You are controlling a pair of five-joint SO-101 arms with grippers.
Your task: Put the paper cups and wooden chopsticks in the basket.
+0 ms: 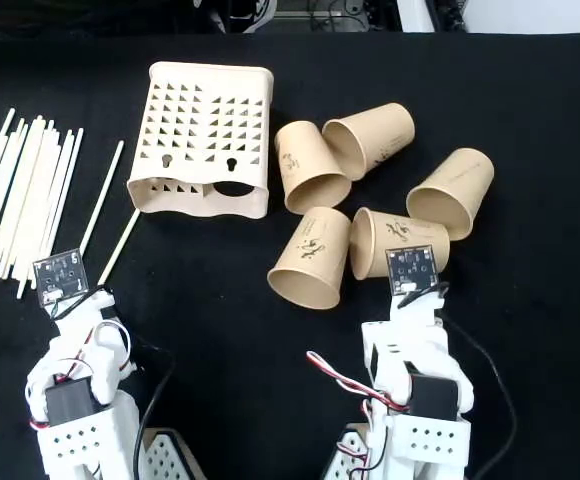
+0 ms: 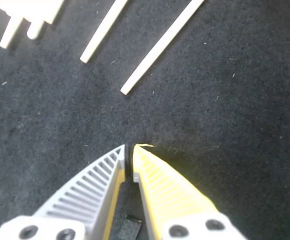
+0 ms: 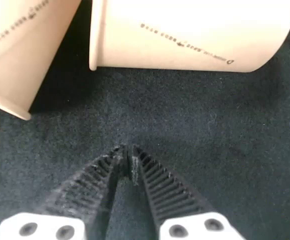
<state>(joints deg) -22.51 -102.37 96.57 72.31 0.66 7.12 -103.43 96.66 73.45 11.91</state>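
Several paper cups lie on their sides right of centre on the black table, one nearest the right arm (image 1: 395, 243) and one beside it (image 1: 313, 258). Wooden chopsticks (image 1: 25, 195) lie in a loose pile at the far left, with two strays (image 1: 120, 247) closer to the basket (image 1: 205, 140), which rests on its side. My left gripper (image 2: 131, 147) is shut and empty over bare cloth, just short of a stray chopstick's end (image 2: 160, 47). My right gripper (image 3: 126, 148) is shut and empty, a little short of a lying cup (image 3: 190, 32) and a second cup (image 3: 20, 45).
Both arm bases stand at the table's near edge, the left arm (image 1: 75, 370) and the right arm (image 1: 415, 370), with loose cables between them. Bare black cloth runs between the arms and below the basket.
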